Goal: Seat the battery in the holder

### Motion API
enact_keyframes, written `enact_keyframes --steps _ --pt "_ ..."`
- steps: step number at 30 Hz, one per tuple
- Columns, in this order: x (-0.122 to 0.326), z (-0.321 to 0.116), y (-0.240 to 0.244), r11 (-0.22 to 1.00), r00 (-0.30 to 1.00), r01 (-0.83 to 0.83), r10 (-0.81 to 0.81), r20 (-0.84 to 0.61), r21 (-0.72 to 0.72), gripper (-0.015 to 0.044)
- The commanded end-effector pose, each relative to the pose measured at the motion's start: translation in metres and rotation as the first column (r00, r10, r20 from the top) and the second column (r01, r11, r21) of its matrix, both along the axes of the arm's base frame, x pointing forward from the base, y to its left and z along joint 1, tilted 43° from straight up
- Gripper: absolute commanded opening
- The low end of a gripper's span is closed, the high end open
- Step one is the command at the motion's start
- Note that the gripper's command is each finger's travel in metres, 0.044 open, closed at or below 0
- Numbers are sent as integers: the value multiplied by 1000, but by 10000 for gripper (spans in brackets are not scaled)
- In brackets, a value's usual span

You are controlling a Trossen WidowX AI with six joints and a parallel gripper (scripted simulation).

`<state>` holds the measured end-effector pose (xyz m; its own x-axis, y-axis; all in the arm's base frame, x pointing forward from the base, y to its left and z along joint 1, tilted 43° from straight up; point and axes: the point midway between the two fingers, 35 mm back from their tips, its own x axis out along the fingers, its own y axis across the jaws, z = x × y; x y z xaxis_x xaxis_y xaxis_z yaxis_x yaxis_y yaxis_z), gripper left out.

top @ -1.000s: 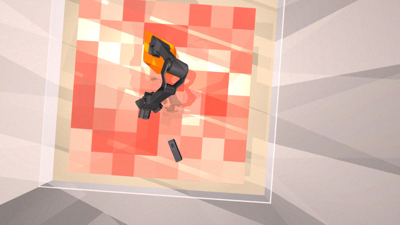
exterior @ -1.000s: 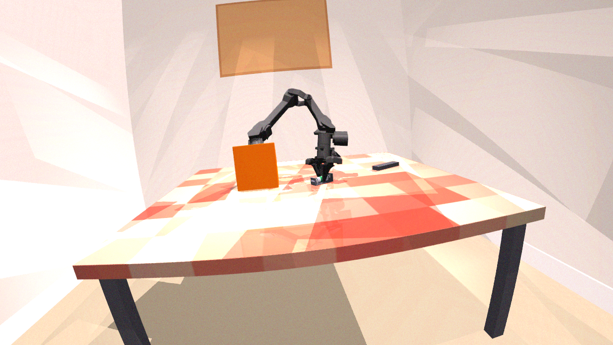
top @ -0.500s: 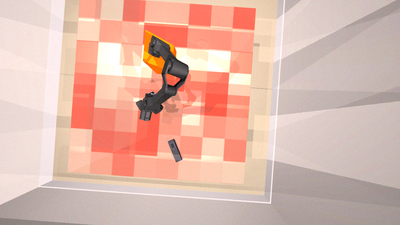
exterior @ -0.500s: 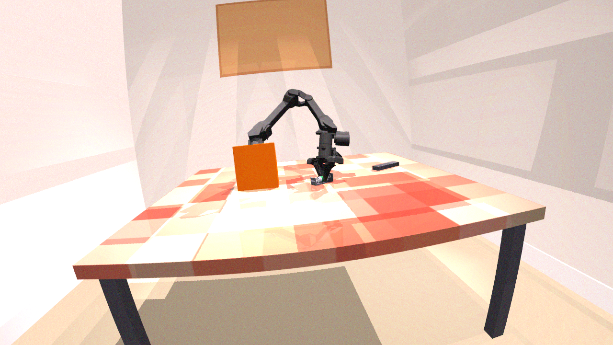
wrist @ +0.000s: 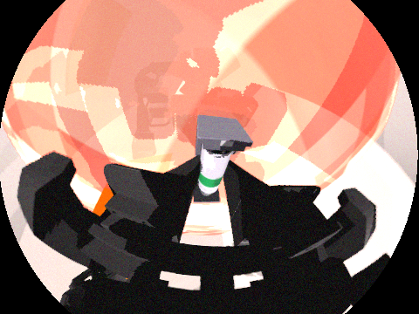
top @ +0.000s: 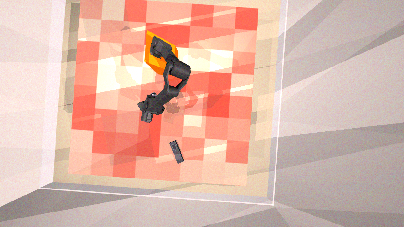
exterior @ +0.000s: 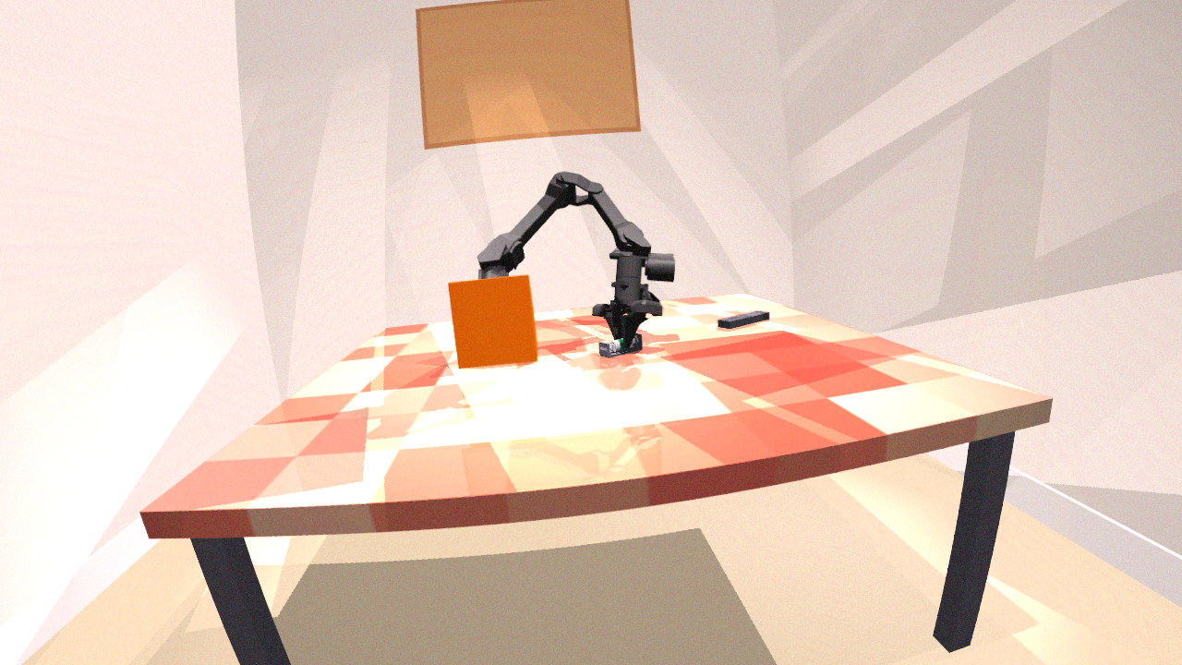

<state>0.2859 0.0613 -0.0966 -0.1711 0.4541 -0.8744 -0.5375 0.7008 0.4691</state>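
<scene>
left of centre in the exterior view, an orange block (exterior: 492,320) upright on the checkered desk (exterior: 578,463). at centre, pincer (exterior: 623,340) pointing down, narrowly parted and clamped on the white, green-banded battery (wrist: 211,171), far end at the grey holder (wrist: 222,133). to the right, well apart, a dark remote (exterior: 742,319) lying flat.

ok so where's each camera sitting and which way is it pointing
Top: overhead, looking straight down on the table; whole arm, orange box, remote.
Exterior: beyond the table's edge, level, facing the arm and gripper.
Wrist: on the arm, looking along the fingers at the battery and holder.
Shared: top and exterior both show box and remote.
</scene>
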Motion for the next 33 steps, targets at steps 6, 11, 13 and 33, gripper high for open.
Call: enact_keyframes --steps 6,11,13,33 --pt "1 2 -1 1000 1000 2 -2 -1 0 182" --pt "1 9 -8 1000 1000 1 -1 0 0 182" --pt "1 11 -10 1000 1000 0 0 1 0 182" --pt "1 64 -61 1000 1000 0 0 2 -5 440"
